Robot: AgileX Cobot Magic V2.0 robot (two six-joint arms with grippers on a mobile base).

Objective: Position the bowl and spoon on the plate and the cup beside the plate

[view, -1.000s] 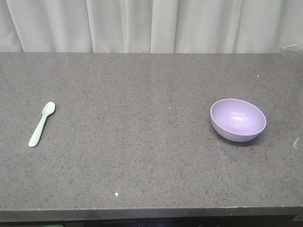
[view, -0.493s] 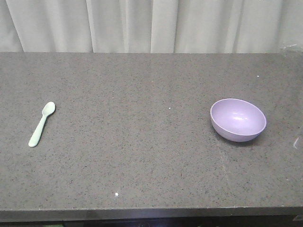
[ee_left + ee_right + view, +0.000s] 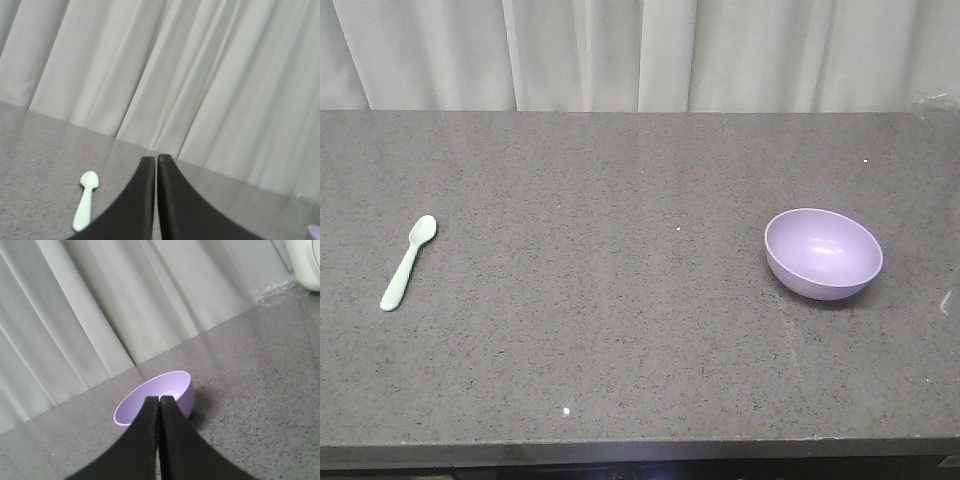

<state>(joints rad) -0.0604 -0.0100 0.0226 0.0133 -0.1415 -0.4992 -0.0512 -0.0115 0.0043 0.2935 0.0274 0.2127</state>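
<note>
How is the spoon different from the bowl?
The spoon is pale mint; the bowl is lavender purple. The spoon is long, thin and lies flat, while the bowl is round, deep and stands open side up. The spoon lies towards the left of the front view, the bowl far off towards the right. Both rest on the same speckled grey table, and nothing is holding either one.

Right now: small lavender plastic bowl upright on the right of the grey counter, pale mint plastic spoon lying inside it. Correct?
No. The small lavender plastic bowl is empty; the pale mint plastic spoon lies on the grey counter far to its left. The front-facing view shows it.
</note>
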